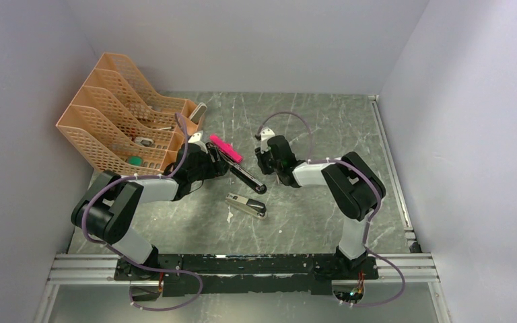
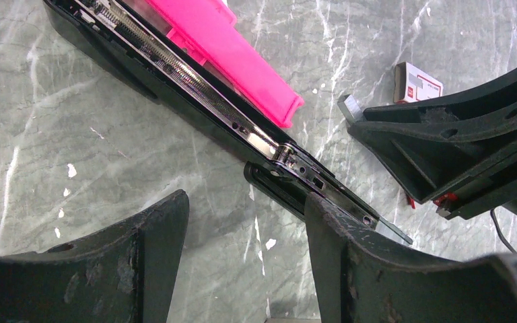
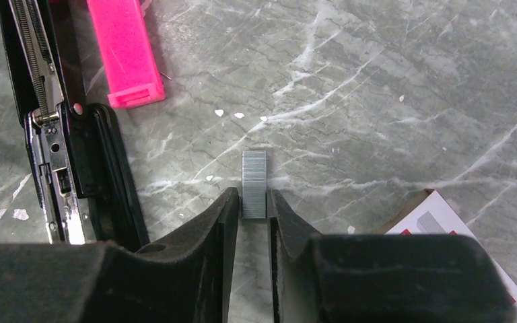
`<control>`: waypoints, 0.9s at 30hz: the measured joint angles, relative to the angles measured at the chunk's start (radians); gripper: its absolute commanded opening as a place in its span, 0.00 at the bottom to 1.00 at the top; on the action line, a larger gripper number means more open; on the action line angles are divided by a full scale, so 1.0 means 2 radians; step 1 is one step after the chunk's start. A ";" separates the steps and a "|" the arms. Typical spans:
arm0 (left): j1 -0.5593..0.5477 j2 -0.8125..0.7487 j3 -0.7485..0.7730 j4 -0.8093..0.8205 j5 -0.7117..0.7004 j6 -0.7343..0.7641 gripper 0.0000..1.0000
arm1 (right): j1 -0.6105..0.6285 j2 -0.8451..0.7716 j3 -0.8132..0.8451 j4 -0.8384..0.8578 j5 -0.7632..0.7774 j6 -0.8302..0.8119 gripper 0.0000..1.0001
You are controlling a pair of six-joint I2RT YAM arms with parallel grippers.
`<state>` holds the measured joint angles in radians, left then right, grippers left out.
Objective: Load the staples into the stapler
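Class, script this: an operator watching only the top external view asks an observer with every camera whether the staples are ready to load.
Operator: Has the right gripper got any staples? I can't make them out.
Observer: Yes, a staple strip is held between the right gripper fingertips.
Operator: Is the stapler ready to take it?
Observer: The stapler lies with its top swung open, so its silver rail and spring are exposed.

Looking down from overhead, I see an orange mesh file rack (image 1: 108, 118) in the upper left against the grey wall (image 1: 13, 81). It has a green item (image 1: 135, 160) and a silvery one (image 1: 143, 141) in its nearer slots. A bright pink plastic piece (image 1: 225, 147) lies near centre on the marbled grey table (image 1: 309, 121). A short black-and-silver object (image 1: 246, 205) lies below it, apart.
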<state>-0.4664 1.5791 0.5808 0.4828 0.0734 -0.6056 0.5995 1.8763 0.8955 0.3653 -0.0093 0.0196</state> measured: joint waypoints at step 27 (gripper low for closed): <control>0.000 0.000 0.000 0.000 -0.001 0.000 0.68 | 0.003 0.000 -0.062 0.114 -0.001 -0.008 0.30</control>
<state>-0.4667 1.5787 0.5808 0.4828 0.0723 -0.6048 0.6048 1.8767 0.7715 0.5934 -0.0105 0.0029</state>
